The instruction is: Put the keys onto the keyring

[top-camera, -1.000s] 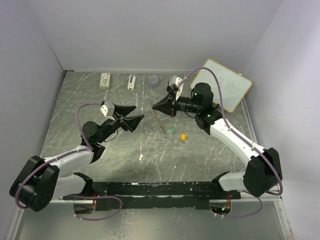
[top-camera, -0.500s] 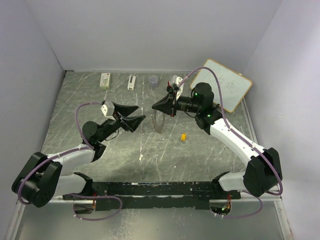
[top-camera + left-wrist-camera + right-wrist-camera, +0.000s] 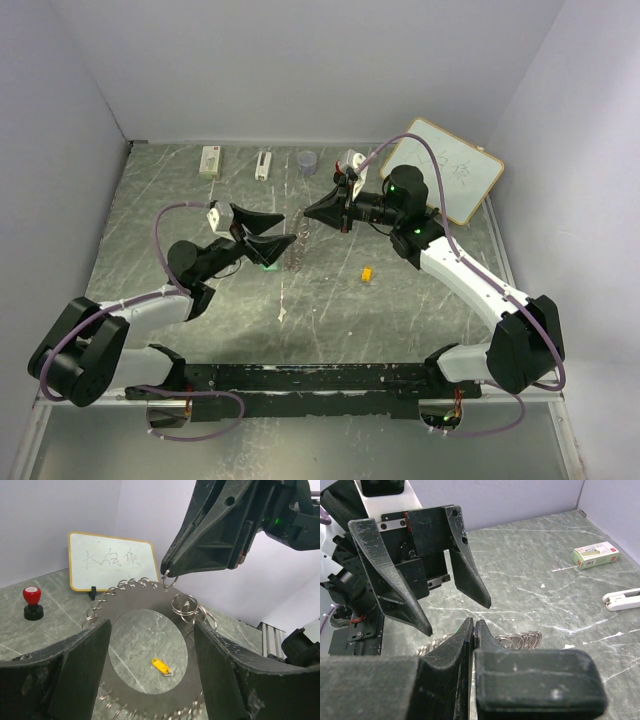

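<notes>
The keyring point(image 3: 125, 587), a large thin ring rimmed with small silvery split rings, hangs from my right gripper point(image 3: 167, 573), which is shut on its top edge. In the top view the keyring point(image 3: 294, 256) hangs edge-on below the right gripper point(image 3: 305, 213). My left gripper point(image 3: 283, 228) is open and empty, facing the ring, its fingers point(image 3: 80, 670) both short of it. The yellow-orange key point(image 3: 367, 272) lies on the table and shows through the ring point(image 3: 162, 666). A green key point(image 3: 268, 266) shows under the left gripper; I cannot tell whether it hangs on the ring.
A whiteboard point(image 3: 455, 168) leans at the back right. A red-topped black knob point(image 3: 31, 601) stands near it. A green-white box point(image 3: 210, 161), a white clip point(image 3: 263, 165) and a small grey cup point(image 3: 307, 161) sit along the back wall.
The ring has swung left towards the left gripper, and the left gripper has reached forward towards it. The green spot now shows left of the ring instead of right.
</notes>
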`<move>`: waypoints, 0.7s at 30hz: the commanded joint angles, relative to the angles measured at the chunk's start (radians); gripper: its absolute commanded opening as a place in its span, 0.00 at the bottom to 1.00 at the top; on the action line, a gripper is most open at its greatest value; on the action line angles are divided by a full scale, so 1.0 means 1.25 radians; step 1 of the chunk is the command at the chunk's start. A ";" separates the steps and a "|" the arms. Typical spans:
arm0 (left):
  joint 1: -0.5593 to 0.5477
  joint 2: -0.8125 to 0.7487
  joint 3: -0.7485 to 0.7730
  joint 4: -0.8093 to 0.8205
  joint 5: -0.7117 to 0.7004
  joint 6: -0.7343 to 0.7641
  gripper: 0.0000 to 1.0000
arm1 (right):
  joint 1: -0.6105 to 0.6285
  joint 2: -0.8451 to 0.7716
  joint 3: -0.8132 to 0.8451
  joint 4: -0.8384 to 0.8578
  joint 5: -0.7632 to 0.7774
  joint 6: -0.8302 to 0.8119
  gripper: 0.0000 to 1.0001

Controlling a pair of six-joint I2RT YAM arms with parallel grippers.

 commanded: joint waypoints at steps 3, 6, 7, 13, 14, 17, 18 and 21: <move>-0.018 -0.014 0.032 0.025 0.038 0.016 0.80 | -0.003 -0.024 0.005 0.039 0.027 0.021 0.00; -0.026 -0.029 0.032 -0.002 0.022 0.039 0.83 | -0.003 -0.025 0.004 0.043 0.033 0.027 0.00; -0.029 -0.033 0.033 -0.011 0.016 0.046 0.85 | -0.002 -0.026 0.003 0.042 0.036 0.027 0.00; -0.058 -0.064 0.038 -0.069 -0.070 0.090 1.00 | -0.003 -0.032 0.006 0.021 0.146 0.058 0.00; -0.069 -0.074 0.045 -0.103 -0.098 0.125 1.00 | 0.001 -0.033 0.008 0.014 0.181 0.065 0.00; -0.114 -0.100 0.086 -0.243 -0.188 0.204 1.00 | 0.022 -0.032 0.013 -0.005 0.280 0.078 0.00; -0.127 -0.103 0.099 -0.271 -0.216 0.226 1.00 | 0.029 -0.028 0.018 -0.016 0.312 0.079 0.00; -0.149 -0.106 0.120 -0.311 -0.265 0.265 1.00 | 0.044 -0.012 0.039 -0.044 0.350 0.078 0.00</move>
